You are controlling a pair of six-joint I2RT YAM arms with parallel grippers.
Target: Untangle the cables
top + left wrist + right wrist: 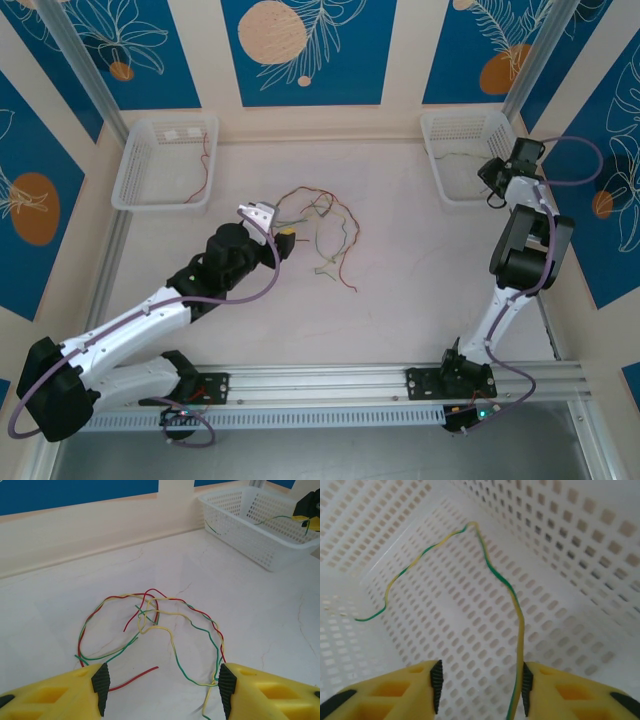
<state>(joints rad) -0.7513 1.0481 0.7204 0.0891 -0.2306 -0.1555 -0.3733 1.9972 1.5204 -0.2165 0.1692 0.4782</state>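
Observation:
A loose tangle of thin red, green and yellow cables (320, 235) lies on the pale table near its middle. My left gripper (272, 222) sits at the tangle's left edge. In the left wrist view it (162, 687) is open well above the table, with the wires (156, 611) spread ahead of it. A green-yellow strand lies on the table beyond its right pad (226, 690), and a red end shows between the jaws. My right gripper (492, 180) hangs over the right basket. Its jaws (481, 687) are open, and a green-yellow cable (507, 585) runs along the right pad into the basket.
The white mesh right basket (462, 125) stands at the back right; its wall (570, 540) is close around my right fingers, and it shows far right (260, 545) in the left wrist view. A left basket (150, 190) at the back left holds a red wire (205, 165).

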